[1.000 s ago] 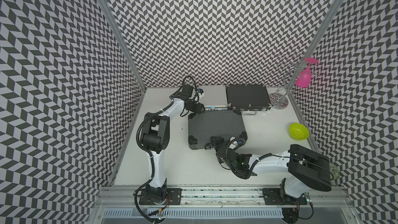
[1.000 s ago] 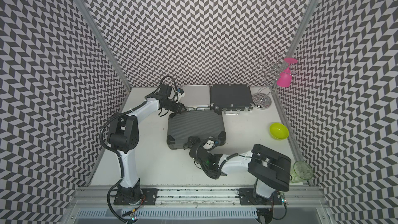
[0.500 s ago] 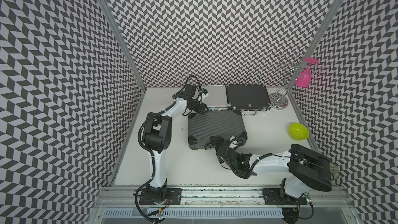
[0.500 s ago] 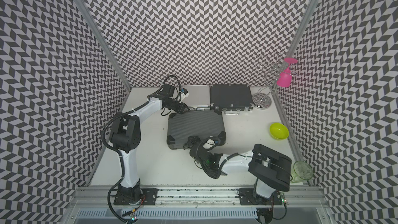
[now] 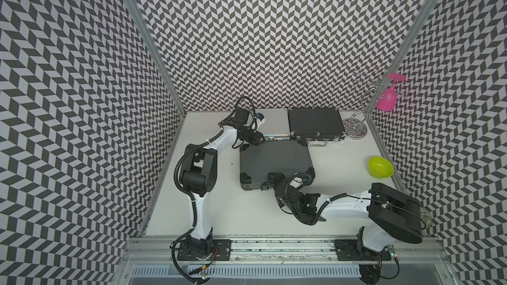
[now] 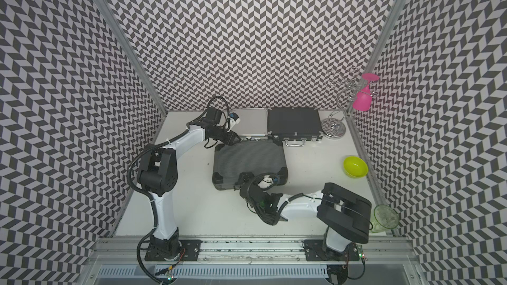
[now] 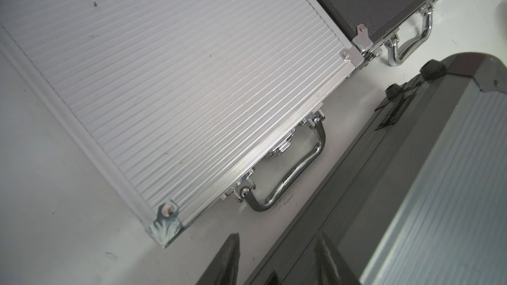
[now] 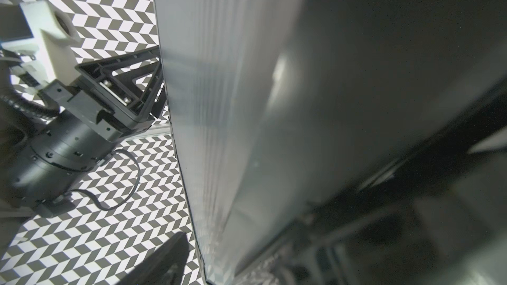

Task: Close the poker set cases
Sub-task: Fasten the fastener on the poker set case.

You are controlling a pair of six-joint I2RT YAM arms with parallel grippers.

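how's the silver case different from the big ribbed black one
The silver case is pale metal; the big ribbed black case is dark. The silver case is smaller and squarer, and the big ribbed black case is clearly wider. The silver case sits against the back wall, with the big ribbed black case just in front of it. Both lie flat with ribbed tops.
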